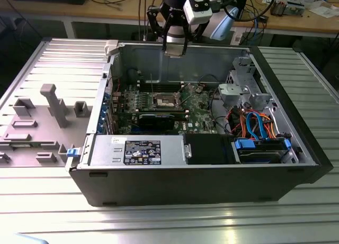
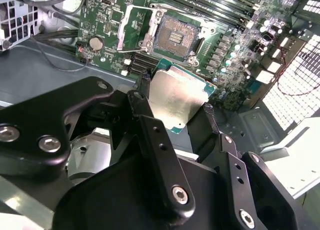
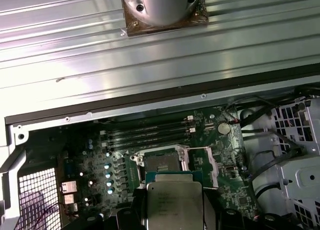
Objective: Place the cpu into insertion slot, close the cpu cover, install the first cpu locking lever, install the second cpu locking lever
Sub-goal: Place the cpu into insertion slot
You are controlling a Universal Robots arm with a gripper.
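Gripper pinched the cpu by 2 opposite edges, above the far long edge of the case; insertion slot sat mid-board, below and inward, cpu cover swung open beside it.

The exterior view looks down from above and well back, taking in the whole open dark metal computer case on the ribbed silvery counter and facing my arm. Both wrist views sit close behind my black tool, aimed down at the green circuit board from different angles. They share the silver-rimmed square insertion slot and the silvery square cpu I hold.
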